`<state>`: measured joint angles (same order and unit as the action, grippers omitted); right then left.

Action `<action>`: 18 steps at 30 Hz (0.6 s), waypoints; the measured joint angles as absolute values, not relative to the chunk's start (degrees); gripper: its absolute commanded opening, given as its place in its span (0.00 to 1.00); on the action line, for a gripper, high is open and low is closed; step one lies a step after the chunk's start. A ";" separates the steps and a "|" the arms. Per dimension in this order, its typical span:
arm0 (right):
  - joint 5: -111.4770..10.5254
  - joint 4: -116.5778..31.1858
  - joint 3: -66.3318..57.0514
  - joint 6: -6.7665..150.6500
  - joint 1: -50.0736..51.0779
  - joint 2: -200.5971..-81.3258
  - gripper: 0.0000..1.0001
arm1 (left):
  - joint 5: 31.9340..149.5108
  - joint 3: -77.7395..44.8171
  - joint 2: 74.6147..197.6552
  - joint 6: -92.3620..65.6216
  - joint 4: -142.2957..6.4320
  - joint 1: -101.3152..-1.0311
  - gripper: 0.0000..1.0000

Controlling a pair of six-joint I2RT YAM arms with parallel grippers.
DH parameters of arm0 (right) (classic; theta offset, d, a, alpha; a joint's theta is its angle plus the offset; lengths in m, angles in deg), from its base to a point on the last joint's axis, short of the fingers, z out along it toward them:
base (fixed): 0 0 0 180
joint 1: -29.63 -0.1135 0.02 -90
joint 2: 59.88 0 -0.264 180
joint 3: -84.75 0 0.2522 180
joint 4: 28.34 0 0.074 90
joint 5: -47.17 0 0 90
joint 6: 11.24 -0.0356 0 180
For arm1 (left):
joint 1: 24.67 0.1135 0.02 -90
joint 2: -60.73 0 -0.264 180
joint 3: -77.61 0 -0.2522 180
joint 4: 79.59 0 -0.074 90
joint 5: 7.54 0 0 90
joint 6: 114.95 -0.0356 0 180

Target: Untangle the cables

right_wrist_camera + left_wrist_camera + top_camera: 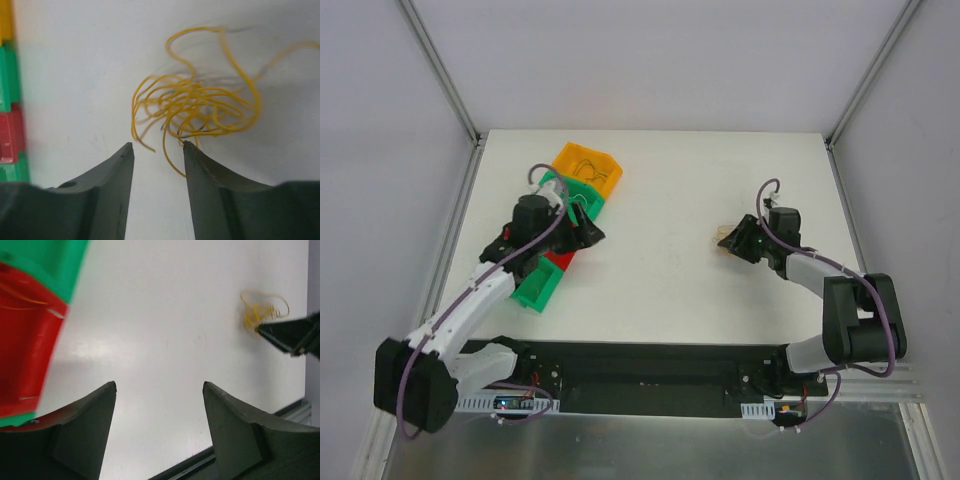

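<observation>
A small clump of hair-thin orange-yellow cables (200,107) lies on the white table, right of centre (724,238). It also shows far off in the left wrist view (260,310). My right gripper (158,146) is open just short of the clump, and one loose wire end hangs between its fingertips. In the top view it (736,241) sits right beside the clump. My left gripper (159,385) is open and empty over bare table, next to the bins (588,232). Thin wires lie in the red bin (20,330).
A row of joined bins lies at the left: orange (588,165), green (572,195), red (560,260) and green (535,285). The orange bin holds thin wires. The black base rail (640,375) runs along the near edge. Metal frame posts (440,70) stand at the corners.
</observation>
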<state>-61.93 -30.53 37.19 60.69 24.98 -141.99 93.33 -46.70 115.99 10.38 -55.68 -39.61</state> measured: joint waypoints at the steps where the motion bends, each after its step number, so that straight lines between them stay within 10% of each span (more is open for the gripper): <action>1: -62.84 -30.31 36.80 61.09 24.18 -142.36 0.36 | 94.36 -46.30 118.62 9.97 -56.79 -42.32 0.60; 11: -74.63 -21.30 35.88 61.35 18.58 -143.34 0.13 | 102.69 -36.29 145.74 9.05 -68.68 -58.93 0.55; 18: -73.84 -16.84 38.35 60.56 18.56 -140.39 0.36 | 108.07 -24.73 160.58 10.67 -72.94 -63.81 0.62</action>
<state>-73.84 -16.84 38.35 60.56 18.56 -140.39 108.07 -24.73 160.58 10.67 -72.94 -63.81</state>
